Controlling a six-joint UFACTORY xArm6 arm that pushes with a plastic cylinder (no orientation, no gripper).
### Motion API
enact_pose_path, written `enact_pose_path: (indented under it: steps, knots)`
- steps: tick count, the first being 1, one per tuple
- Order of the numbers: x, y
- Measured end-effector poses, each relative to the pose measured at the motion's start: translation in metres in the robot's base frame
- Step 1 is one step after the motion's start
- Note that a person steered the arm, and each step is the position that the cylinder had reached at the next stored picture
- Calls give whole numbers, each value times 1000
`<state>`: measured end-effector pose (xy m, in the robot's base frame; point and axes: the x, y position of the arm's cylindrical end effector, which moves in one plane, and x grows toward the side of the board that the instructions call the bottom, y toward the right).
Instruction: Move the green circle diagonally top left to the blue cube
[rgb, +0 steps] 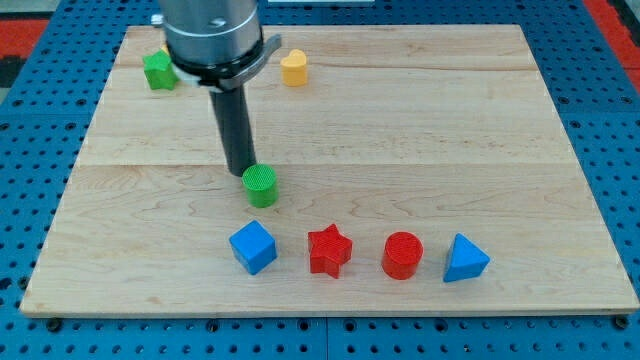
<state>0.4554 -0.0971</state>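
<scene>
Your end effector is a plain dark rod; it has no jaws to open or close and holds nothing. Its tip (241, 172) rests on the worktop (450, 130) left of centre. The green circle (260, 186) lies just beside the tip, at its lower right in the view, apparently touching or nearly touching the rod; you cannot tell which.

The green circle is a short cylinder standing upright with its ribbed round face up. Its axis is vertical, so it has no long axis along the worktop and no readable heading.

Reading from the view's left to its right, count the blocks as follows:

1. One green block (158, 70) of irregular shape, near the top left corner, partly behind the arm's housing, and one yellow block beside it, mostly hidden.
2. One blue cube (253, 246), near the bottom edge, turned so a corner faces you. The green circle sits directly above it in the view, close but apart.
3. One green circle, as described.
4. One yellow block (294, 67), near the top edge; its shape is not clear.
5. One red star (329, 250), right of the blue cube.
6. One red cylinder (403, 254), upright.
7. One blue triangle (464, 259), farthest right.

Totals: two green, two blue, two red, two yellow; eight blocks.
</scene>
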Motion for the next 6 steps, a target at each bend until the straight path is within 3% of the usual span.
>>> enact_pose_path:
  steps: [4,6]
  knots:
    - [-5,106]
    - [1,99]
